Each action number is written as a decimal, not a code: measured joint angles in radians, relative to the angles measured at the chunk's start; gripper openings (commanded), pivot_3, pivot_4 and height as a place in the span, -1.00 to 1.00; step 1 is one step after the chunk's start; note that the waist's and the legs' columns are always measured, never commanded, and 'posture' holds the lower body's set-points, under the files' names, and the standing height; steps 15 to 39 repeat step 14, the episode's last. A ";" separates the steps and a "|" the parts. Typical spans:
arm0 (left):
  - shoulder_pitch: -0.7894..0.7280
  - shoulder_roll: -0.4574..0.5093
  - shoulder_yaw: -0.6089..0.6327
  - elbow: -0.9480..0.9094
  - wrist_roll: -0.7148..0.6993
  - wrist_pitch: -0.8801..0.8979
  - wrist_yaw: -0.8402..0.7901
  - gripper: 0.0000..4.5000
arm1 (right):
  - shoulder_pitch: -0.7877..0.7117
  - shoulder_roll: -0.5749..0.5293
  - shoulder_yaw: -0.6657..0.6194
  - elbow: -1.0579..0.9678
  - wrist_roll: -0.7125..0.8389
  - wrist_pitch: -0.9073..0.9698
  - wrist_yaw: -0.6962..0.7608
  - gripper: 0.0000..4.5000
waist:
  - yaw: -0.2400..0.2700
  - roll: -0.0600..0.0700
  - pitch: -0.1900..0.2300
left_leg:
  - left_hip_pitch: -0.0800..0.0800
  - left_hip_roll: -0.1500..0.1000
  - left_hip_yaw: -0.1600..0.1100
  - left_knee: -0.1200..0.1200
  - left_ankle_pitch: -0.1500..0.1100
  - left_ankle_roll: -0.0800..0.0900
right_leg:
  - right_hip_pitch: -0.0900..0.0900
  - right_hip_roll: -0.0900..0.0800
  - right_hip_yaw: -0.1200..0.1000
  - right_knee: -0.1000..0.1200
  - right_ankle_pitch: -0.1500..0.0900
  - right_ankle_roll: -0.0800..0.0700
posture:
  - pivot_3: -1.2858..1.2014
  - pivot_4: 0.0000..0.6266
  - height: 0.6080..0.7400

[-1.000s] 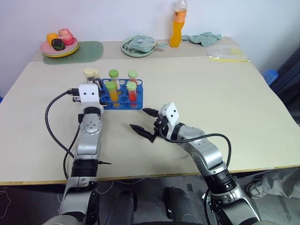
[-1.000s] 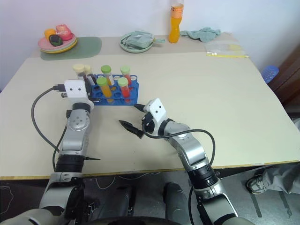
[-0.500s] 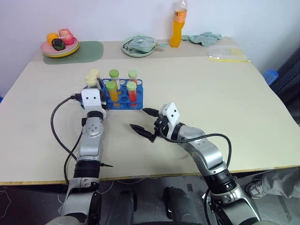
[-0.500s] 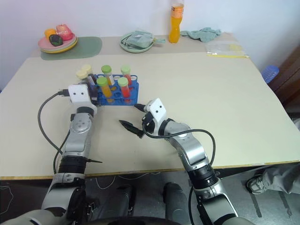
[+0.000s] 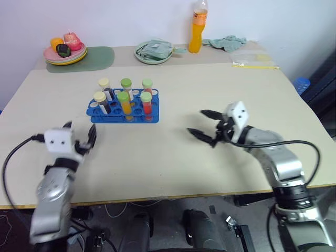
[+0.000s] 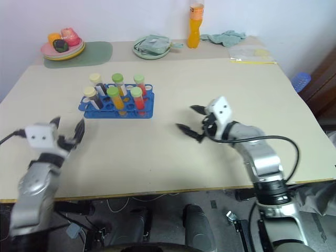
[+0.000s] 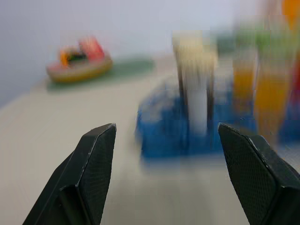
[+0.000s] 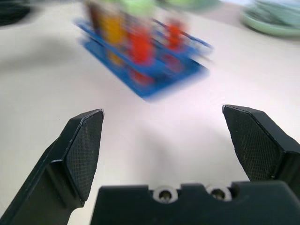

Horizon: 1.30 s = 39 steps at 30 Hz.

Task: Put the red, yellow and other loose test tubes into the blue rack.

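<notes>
Bare table (image 5: pixel 173 157) between both arms; only the blue rack (image 5: pixel 123 112) stands ahead.

A smooth, matt beige surface is shown by the table (image 5: pixel 220 94). The blue rack (image 5: pixel 124 109) is seen as glossy moulded plastic, and the test tubes (image 5: pixel 125 100) as clear plastic closed with matt caps. A fine cross-hatched texture is borne by the matt black pads (image 8: pixel 84 145) of the right gripper (image 5: pixel 206 126). Crumpled soft cloth (image 5: pixel 227 42) is laid near the glossy plastic drink bottle (image 5: pixel 198 29), and a shiny clear plastic bag (image 5: pixel 254 59) lies beside them.
</notes>
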 measured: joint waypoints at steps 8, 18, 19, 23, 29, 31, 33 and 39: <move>0.113 0.048 0.092 -0.001 -0.031 0.022 -0.085 0.58 | 0.007 -0.046 -0.033 0.197 -0.026 -0.090 0.067 1.00 | 0.001 0.000 0.000 | 0.000 0.000 0.000 0.000 0.000 0.001 | 0.002 0.000 0.000 -0.001 0.000 0.000 | 0.03 -0.52 1.00; 0.112 0.025 0.101 -0.002 -0.029 0.030 -0.057 0.58 | 0.006 -0.040 -0.021 0.237 -0.039 -0.131 0.087 1.00 | 0.001 0.000 0.000 | 0.001 0.000 0.000 0.000 0.000 0.001 | 0.002 0.000 0.000 -0.001 0.000 0.000 | 0.03 -0.52 1.00; 0.112 0.025 0.101 -0.002 -0.029 0.030 -0.057 0.58 | 0.006 -0.040 -0.021 0.237 -0.039 -0.131 0.087 1.00 | 0.001 0.000 0.000 | 0.001 0.000 0.000 0.000 0.000 0.001 | 0.002 0.000 0.000 -0.001 0.000 0.000 | 0.03 -0.52 1.00; 0.112 0.025 0.101 -0.002 -0.029 0.030 -0.057 0.58 | 0.006 -0.040 -0.021 0.237 -0.039 -0.131 0.087 1.00 | 0.001 0.000 0.000 | 0.001 0.000 0.000 0.000 0.000 0.001 | 0.002 0.000 0.000 -0.001 0.000 0.000 | 0.03 -0.52 1.00; 0.112 0.025 0.101 -0.002 -0.029 0.030 -0.057 0.58 | 0.006 -0.040 -0.021 0.237 -0.039 -0.131 0.087 1.00 | 0.001 0.000 0.000 | 0.001 0.000 0.000 0.000 0.000 0.001 | 0.002 0.000 0.000 -0.001 0.000 0.000 | 0.03 -0.52 1.00; 0.112 0.025 0.101 -0.002 -0.029 0.030 -0.057 0.58 | 0.006 -0.040 -0.021 0.237 -0.039 -0.131 0.087 1.00 | 0.001 0.000 0.000 | 0.001 0.000 0.000 0.000 0.000 0.001 | 0.002 0.000 0.000 -0.001 0.000 0.000 | 0.03 -0.52 1.00; 0.112 0.025 0.101 -0.002 -0.029 0.030 -0.057 0.58 | 0.006 -0.040 -0.021 0.237 -0.039 -0.131 0.087 1.00 | 0.001 0.000 0.000 | 0.001 0.000 0.000 0.000 0.000 0.001 | 0.002 0.000 0.000 -0.001 0.000 0.000 | 0.03 -0.52 1.00; 0.112 0.025 0.101 -0.002 -0.029 0.030 -0.057 0.58 | 0.006 -0.040 -0.021 0.237 -0.039 -0.131 0.087 1.00 | 0.001 0.000 0.000 | 0.001 0.000 0.000 0.000 0.000 0.001 | 0.002 0.000 0.000 -0.001 0.000 0.000 | 0.03 -0.52 1.00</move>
